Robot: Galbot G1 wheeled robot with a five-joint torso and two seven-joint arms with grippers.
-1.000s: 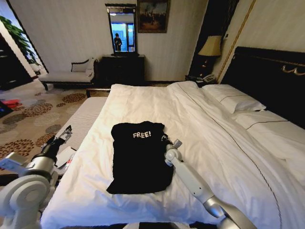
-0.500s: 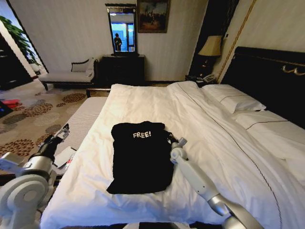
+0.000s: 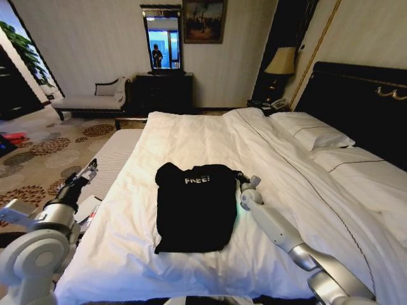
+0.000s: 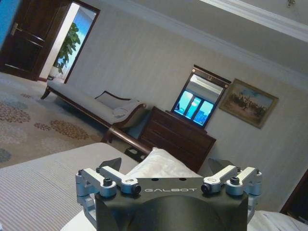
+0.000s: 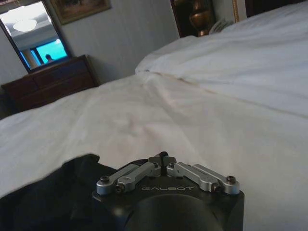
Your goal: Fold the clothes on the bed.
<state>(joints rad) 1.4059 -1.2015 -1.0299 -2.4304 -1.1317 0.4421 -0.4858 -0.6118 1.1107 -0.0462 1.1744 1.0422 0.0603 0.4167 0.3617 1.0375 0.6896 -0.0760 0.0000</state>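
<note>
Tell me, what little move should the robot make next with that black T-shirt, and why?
Probably let go: the right gripper sits shut at the black T-shirt's edge on the bed, the shirt already lying narrowed. The left gripper waits open beside the bed.

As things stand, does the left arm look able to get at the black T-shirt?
Probably yes. The left tool hangs open off the bed's left side, apart from the T-shirt. Bare white sheet lies between them. The right tool sits shut at the shirt's far edge.
</note>
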